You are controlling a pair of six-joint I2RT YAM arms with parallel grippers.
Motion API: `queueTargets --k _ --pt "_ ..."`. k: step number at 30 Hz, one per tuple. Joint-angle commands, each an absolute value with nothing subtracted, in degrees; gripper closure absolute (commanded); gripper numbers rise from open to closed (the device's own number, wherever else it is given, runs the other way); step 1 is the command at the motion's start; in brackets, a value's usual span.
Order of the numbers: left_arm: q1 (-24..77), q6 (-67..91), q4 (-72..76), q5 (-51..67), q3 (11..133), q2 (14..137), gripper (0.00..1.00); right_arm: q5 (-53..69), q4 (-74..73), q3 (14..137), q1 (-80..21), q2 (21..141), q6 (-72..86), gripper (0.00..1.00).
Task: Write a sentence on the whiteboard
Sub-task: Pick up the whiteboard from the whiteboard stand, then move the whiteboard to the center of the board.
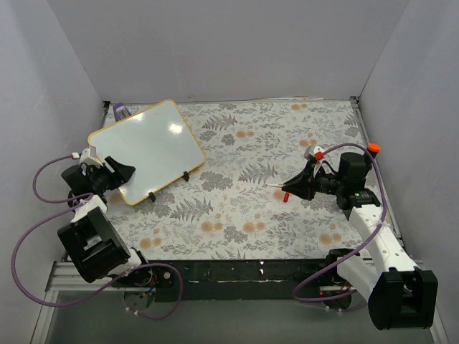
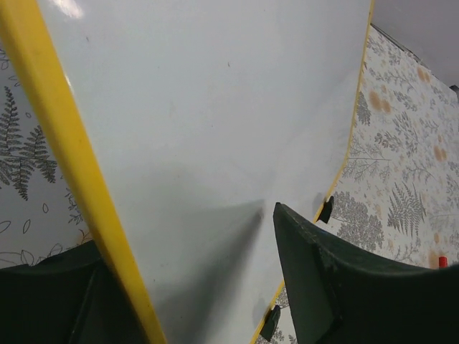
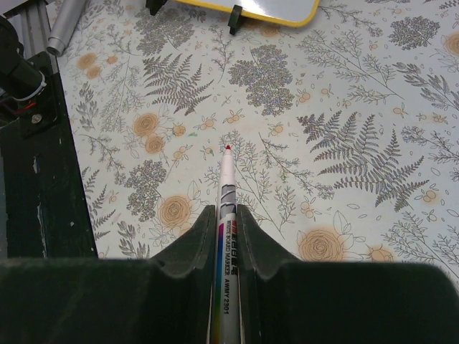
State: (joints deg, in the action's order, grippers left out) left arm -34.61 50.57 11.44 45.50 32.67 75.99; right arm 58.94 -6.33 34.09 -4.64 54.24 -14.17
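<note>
The whiteboard lies at the far left, white with a yellow frame and small black clips. Its surface is blank; no red sentence shows on it. My left gripper is closing on its near left edge. In the left wrist view the yellow frame runs between the jaws, one finger under the whiteboard and the other finger on top of it. My right gripper is shut on a whiteboard marker. The marker's red tip points left, above the floral cloth and well right of the board.
A small purple block sits behind the board's far corner. A small red cap lies on the cloth below the marker tip. Grey walls close in the left, back and right. A black rail runs along the near edge.
</note>
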Motion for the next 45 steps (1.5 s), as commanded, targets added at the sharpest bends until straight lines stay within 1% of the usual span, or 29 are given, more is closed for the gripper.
queueTargets --k 1,2,3,4,5,6,14,21,25,28,31,32,36,37,39,42,45 --pt "-34.72 50.88 14.50 51.50 34.98 75.85 0.46 60.38 -5.71 35.86 -5.01 54.40 -14.59 0.99" --pt "-34.72 51.06 14.76 51.76 35.24 75.85 0.54 60.47 -5.71 35.86 -4.92 54.40 -14.59 0.99" --pt "-34.80 51.15 14.59 51.94 35.51 75.68 0.86 60.47 -5.71 35.86 -4.92 54.40 -14.59 0.99" --pt "-34.98 51.15 14.68 52.29 35.59 75.59 0.94 60.56 -5.71 35.86 -5.01 54.40 -14.59 0.99" --pt "-34.89 51.41 14.94 52.47 35.51 75.32 0.99 60.56 -5.71 35.86 -5.10 54.40 -14.59 0.99" --pt "-34.98 51.59 15.46 52.56 35.42 75.06 1.00 60.56 -5.54 35.86 -5.10 54.40 -14.59 0.99" --pt "-35.07 57.03 22.57 56.69 34.81 70.67 1.00 60.56 -5.71 35.77 -5.10 54.32 -14.59 0.99" --pt "-32.88 72.50 35.94 58.45 34.19 66.71 1.00 60.38 -5.71 35.86 -5.10 54.40 -14.59 0.99" --pt "-29.62 76.37 37.09 56.69 36.73 64.95 1.00 60.29 -5.71 35.86 -5.10 54.49 -14.68 0.99" --pt "-27.95 76.11 34.55 54.06 39.37 64.07 1.00 59.94 -5.71 35.86 -5.01 54.67 -14.76 0.99" --pt "-25.93 78.22 36.73 53.09 40.16 64.07 1.00 59.68 -5.97 36.03 -5.01 54.58 -15.38 0.99" --pt "-24.71 78.83 37.00 52.56 40.43 63.99 1.00 59.59 -6.67 36.30 -5.01 54.58 -15.55 0.99" --pt "-12.78 75.85 32.96 47.73 40.17 61.80 1.00 60.12 -8.43 37.35 -5.01 53.35 -17.22 0.99" --pt "-10.74 76.46 33.48 44.33 38.86 60.13 1.00 60.29 -8.79 37.70 -5.01 53.00 -17.40 0.99" --pt "-5.74 78.73 36.99 41.59 34.13 58.02 1.00 61.69 -10.01 37.79 -4.84 51.60 -18.63 0.99" --pt "-0.81 81.98 41.12 37.45 29.46 54.85 1.00 65.47 -13.26 38.76 -3.34 49.92 -21.87 0.99" --pt "3.85 84.28 44.29 34.02 23.83 51.16 1.00 66.88 -21.16 43.05 -2.55 50.36 -27.22 0.99"
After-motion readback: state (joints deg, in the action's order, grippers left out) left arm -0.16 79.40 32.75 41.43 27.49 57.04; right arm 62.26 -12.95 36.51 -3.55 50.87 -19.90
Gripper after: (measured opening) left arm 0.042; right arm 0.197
